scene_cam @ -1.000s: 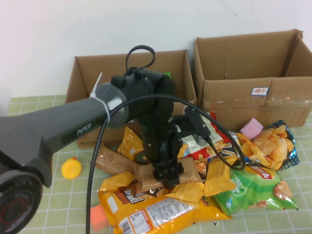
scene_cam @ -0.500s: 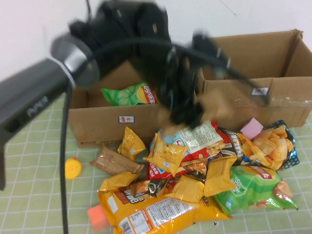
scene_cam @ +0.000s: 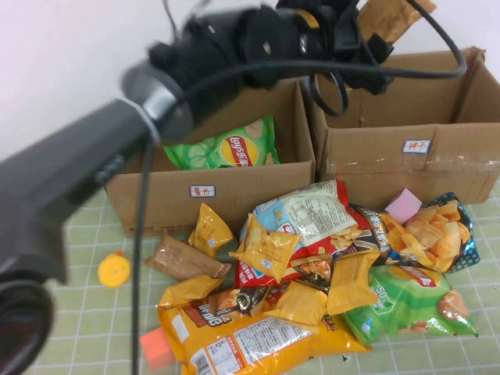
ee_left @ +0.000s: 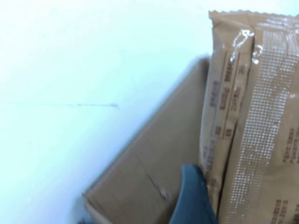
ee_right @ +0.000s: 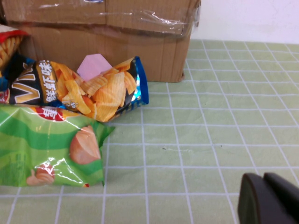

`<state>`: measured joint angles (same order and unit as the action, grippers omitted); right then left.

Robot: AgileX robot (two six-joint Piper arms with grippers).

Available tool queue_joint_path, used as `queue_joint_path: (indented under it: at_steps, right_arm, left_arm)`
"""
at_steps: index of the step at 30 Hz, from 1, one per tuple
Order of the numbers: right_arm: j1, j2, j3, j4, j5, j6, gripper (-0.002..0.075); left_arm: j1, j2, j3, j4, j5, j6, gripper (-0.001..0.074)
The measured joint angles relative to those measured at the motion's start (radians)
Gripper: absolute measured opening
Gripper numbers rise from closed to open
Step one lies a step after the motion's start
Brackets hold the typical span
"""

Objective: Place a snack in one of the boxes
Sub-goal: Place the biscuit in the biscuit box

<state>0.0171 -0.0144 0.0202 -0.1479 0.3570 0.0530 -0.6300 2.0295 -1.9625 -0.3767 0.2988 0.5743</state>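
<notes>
High above the right-hand box [scene_cam: 406, 101], the left gripper [scene_cam: 373, 30] hangs with a brown snack packet [scene_cam: 388, 17] clamped in its jaws, and the wrist camera shows that same packet [ee_left: 252, 121] pressed against a dark fingertip [ee_left: 194, 196], with cardboard and bare wall beyond. So the pick looks done and the carry is well along; what is left, by my reckoning, is to settle over the opening, let go, and see the packet land inside rather than catch on the back flap. The left-hand box [scene_cam: 211, 183] already holds a green chip bag [scene_cam: 223, 144]. Down on the checked table [scene_cam: 70, 312] the pile of snacks [scene_cam: 312, 273] lies spread in front of both boxes, a small yellow duck [scene_cam: 114, 270] sitting well apart from it. The right gripper [ee_right: 268, 200] is parked well above the tablecloth off near the orange chip bag [ee_right: 93, 88], its dark fingers pressed together on nothing.
</notes>
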Motion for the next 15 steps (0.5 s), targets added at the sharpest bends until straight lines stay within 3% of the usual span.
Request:
queue_joint_path:
  at_steps: [10,15]
  right_arm:
    - [0.0,0.0,0.0,0.0,0.0,0.0,-0.0002]
    - [0.0,0.0,0.0,0.0,0.0,0.0,-0.0002]
  left_arm:
    - [0.0,0.198,0.0,-0.085,-0.408,-0.007,0.043]
    - [0.0,0.273,0.0,-0.091,-0.464,-0.044,0.043]
